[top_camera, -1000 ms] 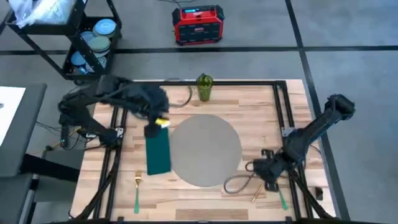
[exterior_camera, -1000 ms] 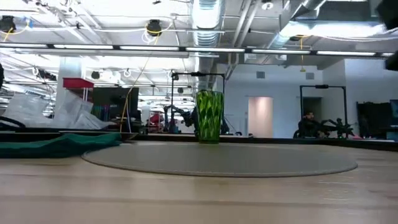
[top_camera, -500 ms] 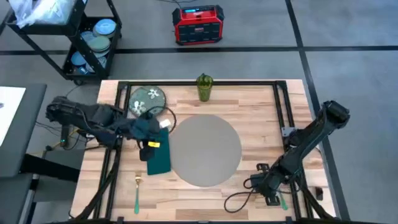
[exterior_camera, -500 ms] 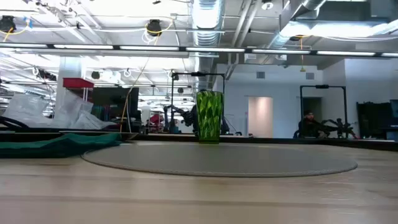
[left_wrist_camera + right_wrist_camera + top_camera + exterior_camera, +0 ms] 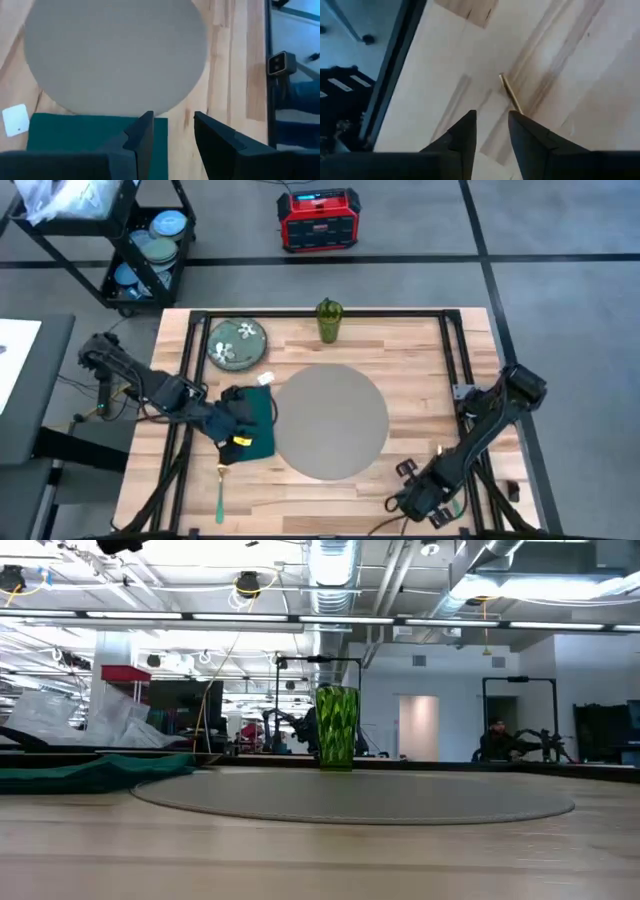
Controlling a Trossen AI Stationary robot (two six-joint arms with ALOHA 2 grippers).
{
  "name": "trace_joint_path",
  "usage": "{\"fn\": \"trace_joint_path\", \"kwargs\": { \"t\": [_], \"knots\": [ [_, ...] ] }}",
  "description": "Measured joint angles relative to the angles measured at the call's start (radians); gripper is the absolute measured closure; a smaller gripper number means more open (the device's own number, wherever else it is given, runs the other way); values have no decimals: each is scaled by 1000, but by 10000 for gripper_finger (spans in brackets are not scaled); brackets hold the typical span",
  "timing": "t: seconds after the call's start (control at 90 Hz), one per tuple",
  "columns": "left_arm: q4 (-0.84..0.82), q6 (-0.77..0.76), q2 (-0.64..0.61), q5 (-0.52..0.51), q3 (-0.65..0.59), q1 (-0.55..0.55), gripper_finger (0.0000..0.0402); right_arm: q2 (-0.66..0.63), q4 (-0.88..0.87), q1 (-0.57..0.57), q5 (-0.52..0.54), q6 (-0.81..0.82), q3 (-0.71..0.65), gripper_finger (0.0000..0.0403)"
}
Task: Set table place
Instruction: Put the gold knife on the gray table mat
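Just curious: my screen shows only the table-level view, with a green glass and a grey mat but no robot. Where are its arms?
Observer: The left tool hangs over a teal napkin beside the grey placemat.
Operator: And the other?
Observer: The right tool is low near a right-hand corner of the table, by a thin gold utensil.
Operator: Any plate?
Observer: A green floral plate sits on the table's left side, off the mat.

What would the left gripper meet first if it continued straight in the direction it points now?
Probably the green napkin right under the open left gripper, then the round grey placemat just past it. How high the fingers are above the cloth is unclear.
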Motion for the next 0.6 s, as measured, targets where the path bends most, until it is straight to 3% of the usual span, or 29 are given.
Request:
{"fn": "trace_joint_path", "kwargs": {
  "t": [0.356, 0.6],
  "knots": [
    [-5, -70, -1, -77, 0, -41, 279, 32, -15, -7, 72, 45, -1, 221],
    [-25, -74, -2, -115, 0, -41, 279, 32, -20, 4, 109, 132, -1, 233]
  ]
}}
